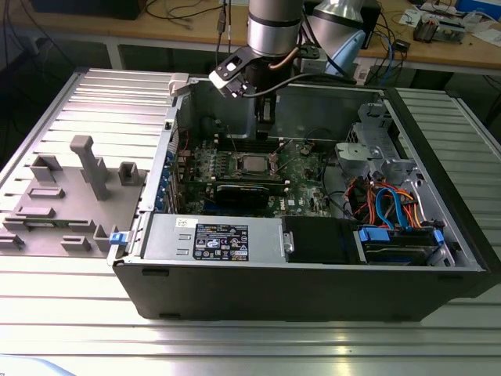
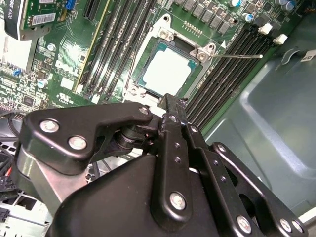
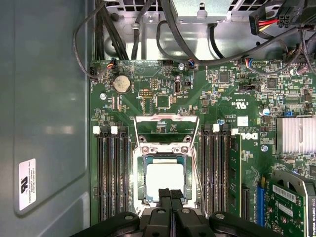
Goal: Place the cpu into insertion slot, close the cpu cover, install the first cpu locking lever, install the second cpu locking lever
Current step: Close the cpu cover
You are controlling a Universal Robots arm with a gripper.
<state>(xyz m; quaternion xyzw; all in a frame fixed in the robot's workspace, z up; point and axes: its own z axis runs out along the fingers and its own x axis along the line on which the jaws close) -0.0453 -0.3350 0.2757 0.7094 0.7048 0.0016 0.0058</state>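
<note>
As the count stands: one cpu, one insertion slot, one cpu cover, one gripper.
Surface: ribbed metal table, grey fixture at the exterior view's left, open computer case centre; workbench behind.
Cpu: flat in slot, metal top up, edges parallel to memory slots.
Cover: raised open.
Gripper: fingers together, empty, above cpu.

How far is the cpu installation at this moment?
Done: the cpu lies in the insertion slot. In hand: nothing; the gripper is shut, near the slot's edge. Left: the cpu cover looks open, and a locking lever sticks out unlatched.
</note>
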